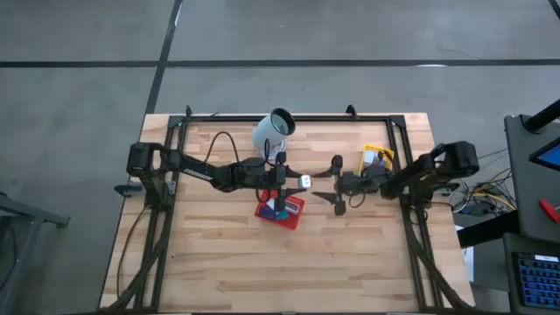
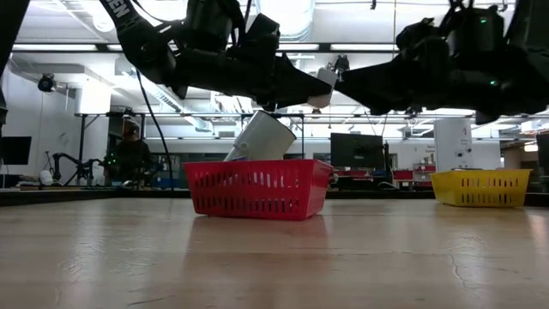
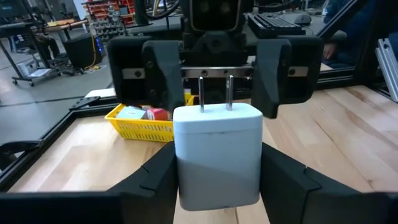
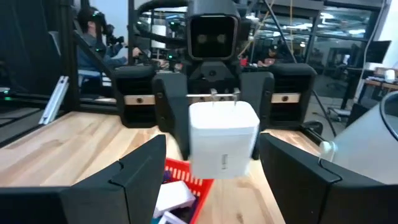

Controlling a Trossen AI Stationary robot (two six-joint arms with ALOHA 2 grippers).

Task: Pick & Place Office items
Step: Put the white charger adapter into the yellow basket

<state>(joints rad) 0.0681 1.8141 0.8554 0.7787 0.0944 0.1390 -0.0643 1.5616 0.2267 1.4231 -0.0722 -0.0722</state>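
1. High view: the left gripper (image 1: 302,182) holds a white charger (image 1: 305,181) above the counter (image 1: 219,262), just past the red tray (image 1: 281,210). The right gripper (image 1: 335,185) faces it from close by, and the yellow tray (image 1: 378,157) lies behind.
2. Low view: the charger (image 2: 324,87) hangs between both arms, above the red tray (image 2: 256,189).
3. Left wrist view: the jaws pinch the charger (image 3: 217,155), prongs upward.
4. Right wrist view: the jaws are spread, with the charger (image 4: 222,140) between them, untouched.
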